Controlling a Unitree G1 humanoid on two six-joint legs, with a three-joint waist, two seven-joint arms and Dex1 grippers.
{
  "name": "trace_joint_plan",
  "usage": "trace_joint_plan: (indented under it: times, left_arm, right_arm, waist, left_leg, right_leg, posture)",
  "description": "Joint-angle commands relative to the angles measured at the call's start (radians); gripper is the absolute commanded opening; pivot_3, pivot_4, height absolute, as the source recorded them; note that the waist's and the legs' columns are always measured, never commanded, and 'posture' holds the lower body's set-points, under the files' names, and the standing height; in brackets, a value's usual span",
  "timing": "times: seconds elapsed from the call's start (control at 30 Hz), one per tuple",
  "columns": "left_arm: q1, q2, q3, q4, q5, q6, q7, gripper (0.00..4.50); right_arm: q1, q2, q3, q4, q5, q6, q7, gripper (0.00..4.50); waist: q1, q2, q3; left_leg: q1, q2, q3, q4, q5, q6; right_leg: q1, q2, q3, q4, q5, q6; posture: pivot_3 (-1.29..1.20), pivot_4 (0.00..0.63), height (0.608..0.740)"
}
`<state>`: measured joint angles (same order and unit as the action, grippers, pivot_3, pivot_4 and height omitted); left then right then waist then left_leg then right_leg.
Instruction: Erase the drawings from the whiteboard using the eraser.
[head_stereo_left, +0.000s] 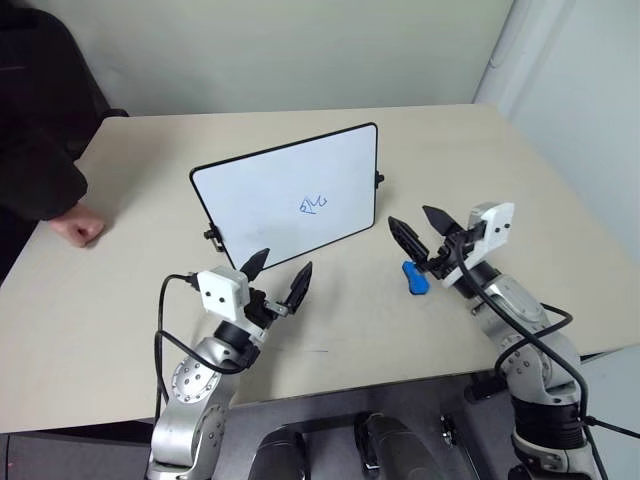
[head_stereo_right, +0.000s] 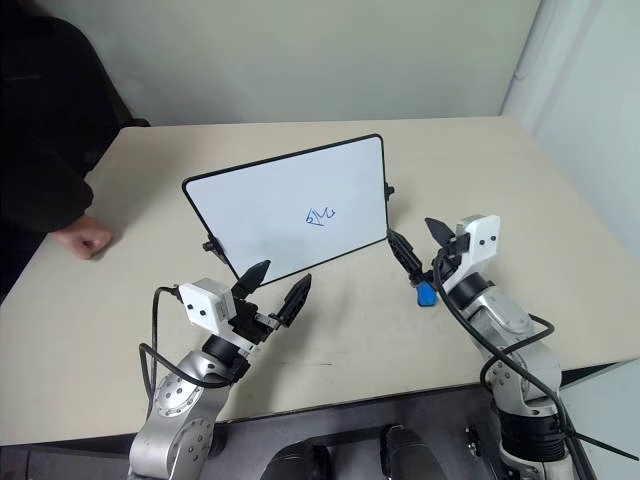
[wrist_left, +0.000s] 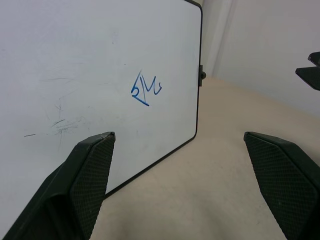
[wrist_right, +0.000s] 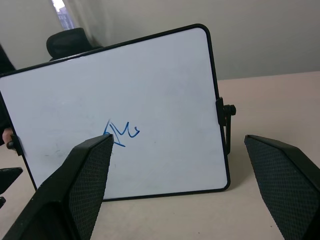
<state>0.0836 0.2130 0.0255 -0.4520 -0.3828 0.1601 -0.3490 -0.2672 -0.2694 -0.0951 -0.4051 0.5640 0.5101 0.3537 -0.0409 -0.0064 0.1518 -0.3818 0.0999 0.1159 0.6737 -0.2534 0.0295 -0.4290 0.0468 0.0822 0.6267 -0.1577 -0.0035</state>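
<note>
At frame centre the whiteboard (head_stereo_left: 290, 195) bears the drawings (head_stereo_left: 314, 205), unerased; the eraser (head_stereo_left: 415, 277) lies ungrasped under the wide-open, empty right gripper (head_stereo_left: 420, 228); left gripper (head_stereo_left: 278, 273) gapes empty.

Even, soft indoor light fell on the pale tabletop (head_stereo_left: 130, 300), casting only faint shadows, the whiteboard (head_stereo_left: 270, 190) showed no glare, and both head views stayed sharp throughout.
</note>
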Motion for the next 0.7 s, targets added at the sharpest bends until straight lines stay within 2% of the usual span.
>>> trace_joint_plan:
  times: [0.03, 0.33, 0.4, 0.53, 0.7]
  left_arm:
    - [-0.002, -0.005, -0.001, -0.018, 0.002, -0.02, -0.004, 4.5]
    - [0.007, 0.001, 0.006, -0.028, -0.004, -0.018, -0.01, 4.5]
    - [0.009, -0.002, 0.003, -0.03, -0.002, -0.017, -0.006, 4.5]
    - [0.008, -0.004, 0.0, -0.032, -0.005, -0.016, -0.005, 4.5]
    - [0.016, -0.008, -0.007, -0.038, -0.002, -0.015, -0.001, 4.5]
  right_arm:
    - [-0.013, -0.01, -0.015, -0.028, -0.001, -0.012, -0.003, 4.44]
    - [-0.028, -0.016, -0.024, -0.018, 0.03, 0.06, -0.03, 4.44]
    - [-0.043, -0.027, -0.031, -0.02, 0.03, 0.122, -0.063, 4.44]
    - [-0.081, -0.117, 0.002, 0.001, -0.042, 0.309, -0.14, 4.44]
    - [-0.151, -0.141, -0.058, 0.014, 0.013, 0.607, -0.214, 4.44]
  waist:
    - [0.0, 0.0, 0.0]
    - [0.0, 0.0, 0.0]
    - [0.0, 0.0, 0.0]
    - [0.0, 0.0, 0.0]
    - [0.001, 0.0, 0.0]
  left_leg:
    - [0.0, 0.0, 0.0, 0.0, 0.0, 0.0]
    - [0.0, 0.0, 0.0, 0.0, 0.0, 0.0]
    - [0.0, 0.0, 0.0, 0.0, 0.0, 0.0]
    - [0.0, 0.0, 0.0, 0.001, 0.0, 0.0]
    - [0.0, 0.0, 0.0, 0.0, 0.0, 0.0]
  right_leg:
    - [0.0, 0.0, 0.0, 0.0, 0.0, 0.0]
    - [0.0, 0.0, 0.0, 0.0, 0.0, 0.0]
    - [0.0, 0.0, 0.0, 0.0, 0.0, 0.0]
    - [0.0, 0.0, 0.0, 0.0, 0.0, 0.001]
    - [0.0, 0.0, 0.0, 0.0, 0.0, 0.001]
  posture:
    - [0.0, 0.15, 0.735]
    - [0.0, 0.15, 0.735]
    - [0.0, 0.15, 0.735]
    - [0.0, 0.15, 0.735]
    - [0.0, 0.15, 0.735]
